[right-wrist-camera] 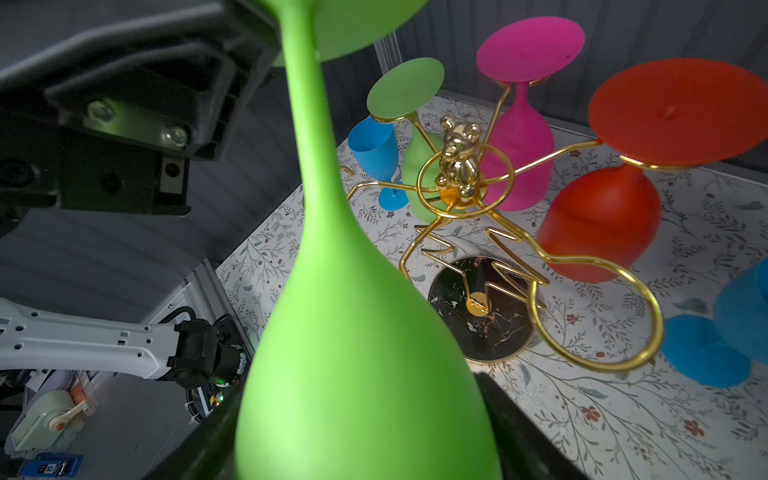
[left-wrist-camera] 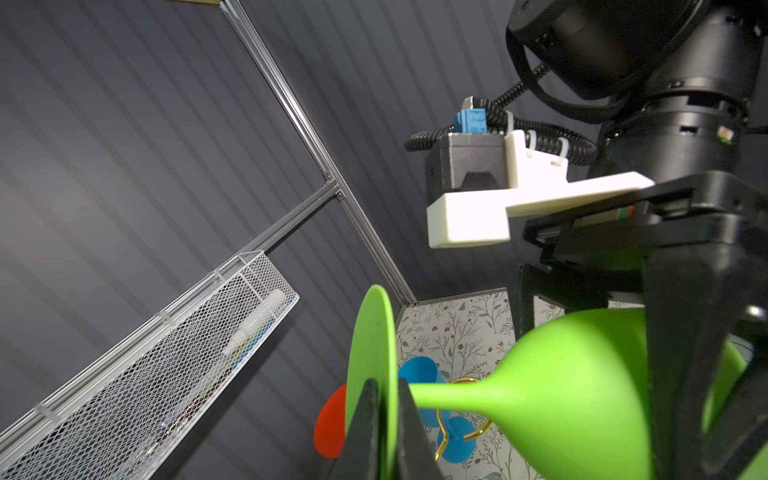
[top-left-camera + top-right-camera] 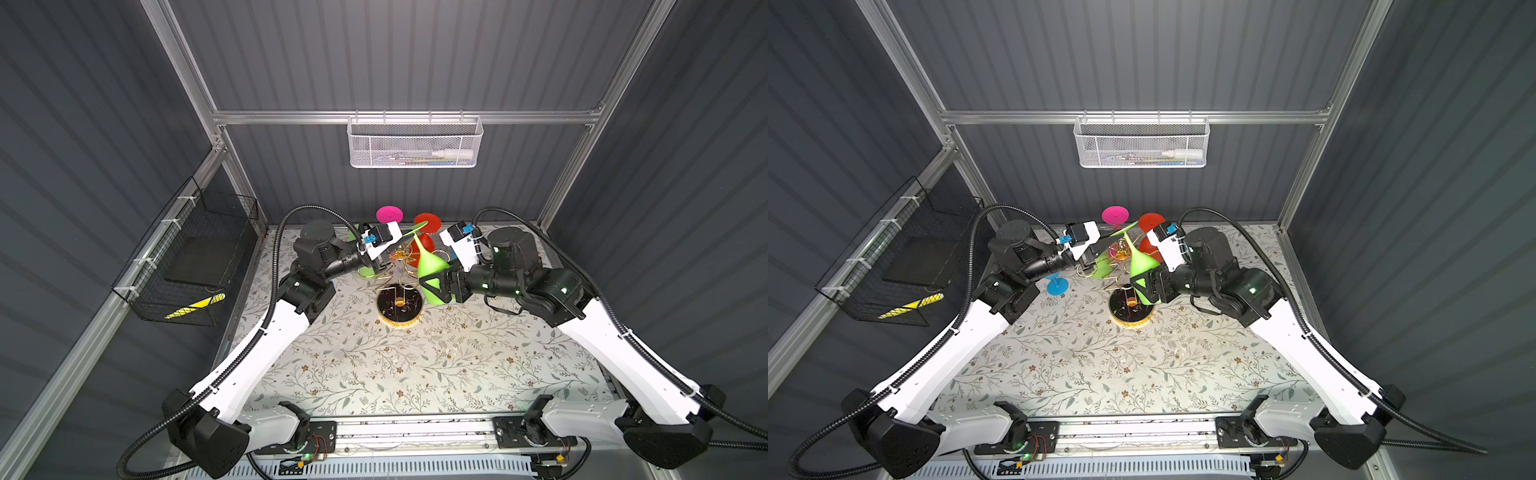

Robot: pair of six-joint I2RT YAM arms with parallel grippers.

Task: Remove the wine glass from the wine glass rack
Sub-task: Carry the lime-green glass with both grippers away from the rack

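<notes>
The matte lime-green wine glass [image 3: 430, 266] hangs tilted in the air just right of the gold wire wine glass rack [image 3: 400, 305] with its round black marbled base. Its bowl is low and its flat foot is high, toward the back wall. The right tool [image 3: 437, 286] stands wide, its jaws clasped around the bowl. The left tool [image 2: 384, 419] is pinched narrow on the rim of the foot (the left wrist view shows its fingers [image 2: 365, 419] flat against the disc). Whether the stem touches a gold loop is hard to tell. A pink glass [image 1: 523, 137] and a red glass [image 1: 598, 220] hang upside down on the rack, above the floral-patterned table [image 3: 374, 365].
</notes>
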